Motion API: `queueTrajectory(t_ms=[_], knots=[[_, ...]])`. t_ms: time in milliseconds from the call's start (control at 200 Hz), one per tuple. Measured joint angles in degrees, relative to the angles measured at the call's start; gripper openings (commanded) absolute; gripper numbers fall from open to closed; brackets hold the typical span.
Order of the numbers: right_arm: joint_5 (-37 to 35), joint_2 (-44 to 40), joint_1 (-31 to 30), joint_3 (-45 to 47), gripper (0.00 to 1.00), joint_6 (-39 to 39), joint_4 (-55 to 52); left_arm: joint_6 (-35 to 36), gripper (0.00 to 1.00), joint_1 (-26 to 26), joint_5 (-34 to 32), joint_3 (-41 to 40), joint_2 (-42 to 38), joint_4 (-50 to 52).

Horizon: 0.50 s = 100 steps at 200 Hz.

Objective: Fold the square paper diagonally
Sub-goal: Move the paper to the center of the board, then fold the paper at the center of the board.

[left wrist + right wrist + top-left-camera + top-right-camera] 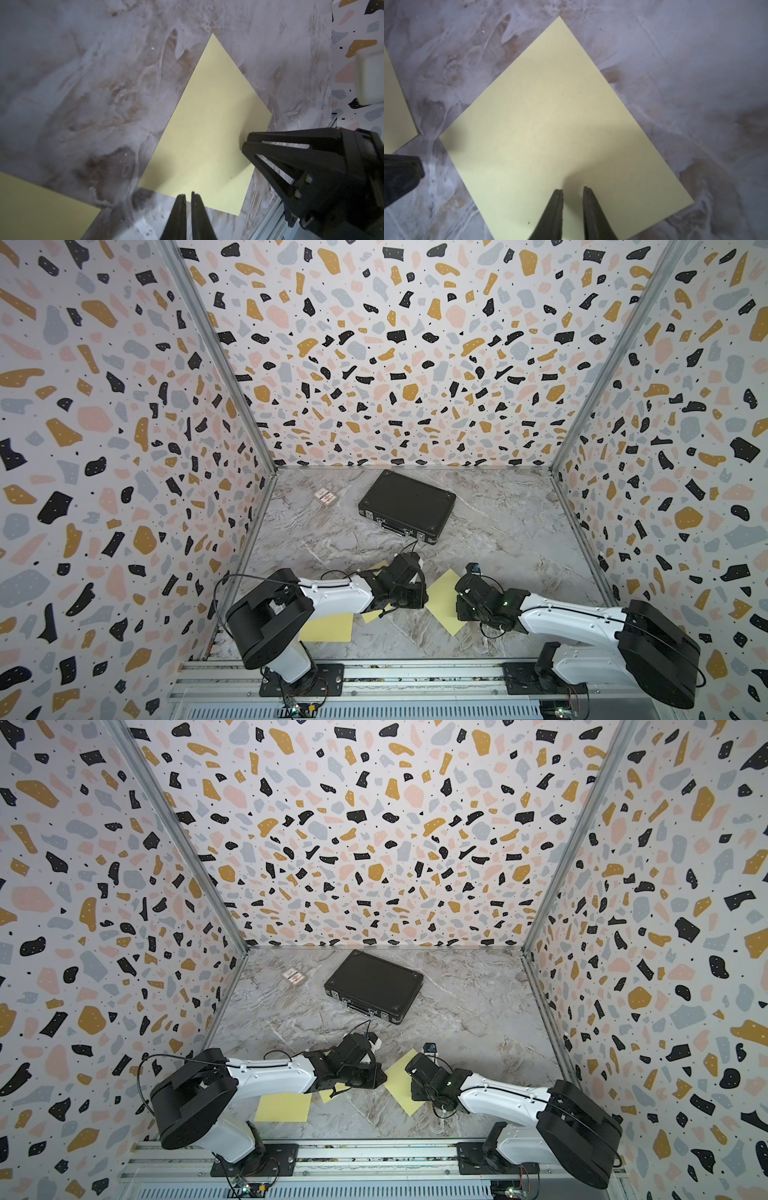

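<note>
Yellow square paper (550,124) flat on the surface (695,62), right claw (573,190) a bit spread on it, left claw (188,195) nearly pressed together at its edge, open room beyond.

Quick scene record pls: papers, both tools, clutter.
target: pale yellow square paper sheet, flat, unfolded, on marble-patterned tabletop
left tool: almost shut, tips at sheet's edge; grip unclear
right tool: slightly open, tips over the sheet
other: another yellow sheet; black hard case; small card box
</note>
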State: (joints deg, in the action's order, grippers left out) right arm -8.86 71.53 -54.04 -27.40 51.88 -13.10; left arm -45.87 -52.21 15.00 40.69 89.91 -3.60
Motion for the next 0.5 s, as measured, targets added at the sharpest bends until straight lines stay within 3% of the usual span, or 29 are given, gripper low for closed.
queueTrajectory(t_ms=[501], knots=[[0.04,0.31,-0.11,-0.39,0.24,0.26,-0.35,0.17,0.1,0.0,-3.76,3.63,6.29,2.14]])
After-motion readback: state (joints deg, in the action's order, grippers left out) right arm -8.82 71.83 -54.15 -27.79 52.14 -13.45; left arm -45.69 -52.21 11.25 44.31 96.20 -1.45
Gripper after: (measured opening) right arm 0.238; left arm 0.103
